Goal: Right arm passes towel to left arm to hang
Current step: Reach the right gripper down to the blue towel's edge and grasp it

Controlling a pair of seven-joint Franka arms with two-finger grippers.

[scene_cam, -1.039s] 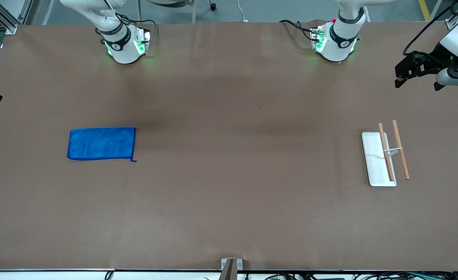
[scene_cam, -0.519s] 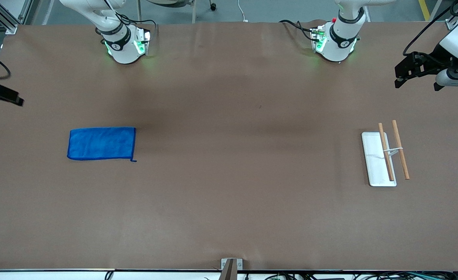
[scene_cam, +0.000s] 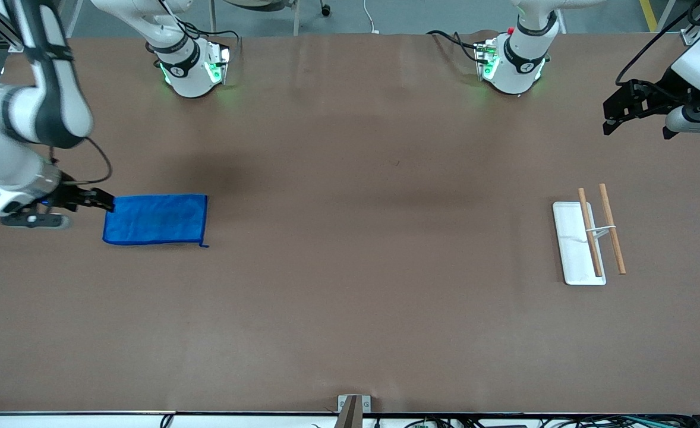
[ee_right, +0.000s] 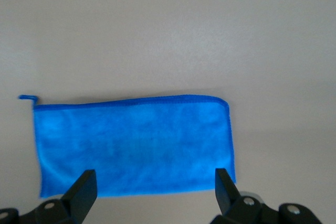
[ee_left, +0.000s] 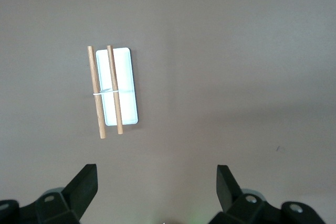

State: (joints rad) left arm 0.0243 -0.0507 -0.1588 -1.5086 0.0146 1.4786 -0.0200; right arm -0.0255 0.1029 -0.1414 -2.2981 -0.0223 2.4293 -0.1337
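Note:
The towel [scene_cam: 155, 219] is a bright blue rectangle lying flat on the brown table toward the right arm's end, with a short thread at one corner. My right gripper [scene_cam: 105, 203] hovers at the towel's short outer edge, open and holding nothing. In the right wrist view the towel [ee_right: 134, 145] fills the middle, and the right gripper [ee_right: 154, 178] straddles its long hem with both fingertips wide apart. My left gripper [scene_cam: 612, 114] waits in the air over the left arm's end of the table, open and empty. In the left wrist view the left gripper [ee_left: 156, 174] has only bare table between its fingers.
A white flat base [scene_cam: 571, 252] carrying two wooden rods [scene_cam: 612, 229] joined by a thin white wire stands toward the left arm's end; the left wrist view shows the same rods [ee_left: 113, 90]. Two other arms, not mine, sit along the table's back edge. A bracket [scene_cam: 353, 409] is at the front edge.
The right arm has swung in from the table's end and come down to the towel's short edge. The left arm, the towel and the rack have not moved.

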